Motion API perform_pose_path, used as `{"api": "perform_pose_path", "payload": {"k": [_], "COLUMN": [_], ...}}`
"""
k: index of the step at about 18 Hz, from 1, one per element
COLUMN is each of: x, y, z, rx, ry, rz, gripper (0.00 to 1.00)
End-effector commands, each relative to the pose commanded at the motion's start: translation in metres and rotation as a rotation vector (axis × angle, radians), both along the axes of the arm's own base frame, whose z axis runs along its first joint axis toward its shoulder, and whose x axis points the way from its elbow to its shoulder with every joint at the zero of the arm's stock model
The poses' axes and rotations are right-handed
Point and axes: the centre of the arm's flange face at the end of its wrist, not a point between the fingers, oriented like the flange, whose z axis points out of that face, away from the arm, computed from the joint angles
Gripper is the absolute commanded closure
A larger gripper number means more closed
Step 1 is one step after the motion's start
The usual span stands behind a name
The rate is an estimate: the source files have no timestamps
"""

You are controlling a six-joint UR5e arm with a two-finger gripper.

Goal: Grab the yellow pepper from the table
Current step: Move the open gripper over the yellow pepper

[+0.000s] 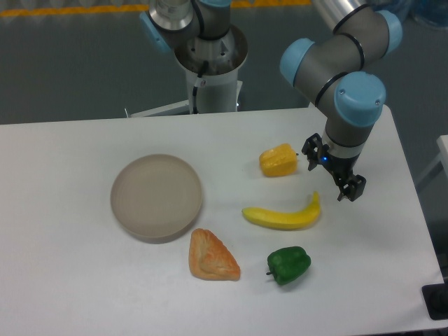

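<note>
Camera view: gripper [330, 171] fingers spread apart, holding nothing, above the table [70, 294]. Yellow pepper [278, 160] lies on the table just at the gripper's 9 o'clock, untouched. Banana [283, 216] at the pepper's 6 o'clock.

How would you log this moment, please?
gripper: open, empty | yellow pepper: on table, left of gripper | phase: approach

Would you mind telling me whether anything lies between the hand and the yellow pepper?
Nothing visible does. The hand hangs open just right of the yellow pepper, with only bare table between them. The banana lies nearer the camera, off that line.
</note>
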Motion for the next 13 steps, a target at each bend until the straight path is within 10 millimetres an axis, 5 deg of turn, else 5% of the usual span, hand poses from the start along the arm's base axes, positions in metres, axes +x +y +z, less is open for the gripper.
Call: {"api": "perform_pose_path", "payload": {"k": [6, 9, 13], "x": [0.01, 0.045, 0.066], "y": [-0.002, -0.006, -0.023], "z": [0.01, 0.014, -0.002], "rx": [0.016, 0.055, 0.033], "ry": [-0.008, 0.006, -0.013], "rz": [-0.001, -0.025, -0.069], "gripper": [0.0, 0.0, 0.0]}}
